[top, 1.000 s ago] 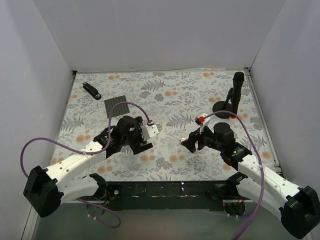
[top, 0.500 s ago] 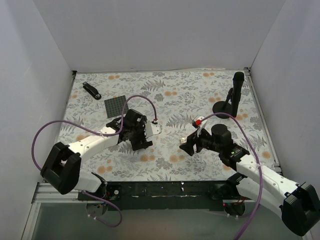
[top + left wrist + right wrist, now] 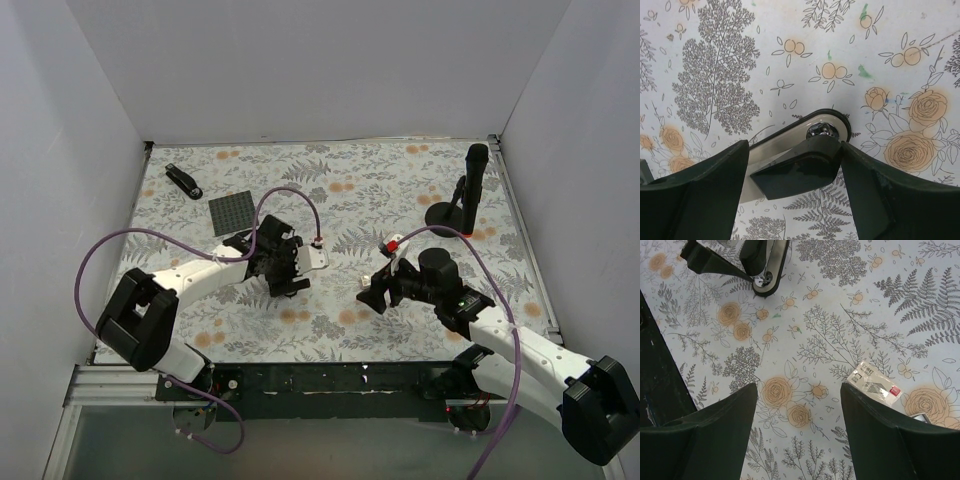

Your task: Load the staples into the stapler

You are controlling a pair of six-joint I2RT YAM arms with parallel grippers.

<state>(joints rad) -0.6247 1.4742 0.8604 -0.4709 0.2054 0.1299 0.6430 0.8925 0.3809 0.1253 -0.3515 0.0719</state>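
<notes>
Lying at the far left rear of the floral counter (image 3: 400,180): one slim black item (image 3: 183,180), type unclear.

Next right: dark grey square pad (image 3: 232,212), flat, near the black item but apart from it.

Left of centre: left end effector (image 3: 794,150), lowered over the stapler (image 3: 805,162). Its fingers (image 3: 700,195) stand on either side of the black upper arm, close against it; clamped or merely flanking, cannot tell. The stapler's rounded end, with a shiny rivet, points away from the wrist.

Right of centre: right end effector (image 3: 799,390), released, nothing between its fingers. Below it on the counter lies the whitish staple box (image 3: 875,390) with a red mark, beside the right finger. A silvery piece (image 3: 920,416) sits just past the box, partly hidden.

Right rear: black stand (image 3: 470,190) on a round base, upright.
</notes>
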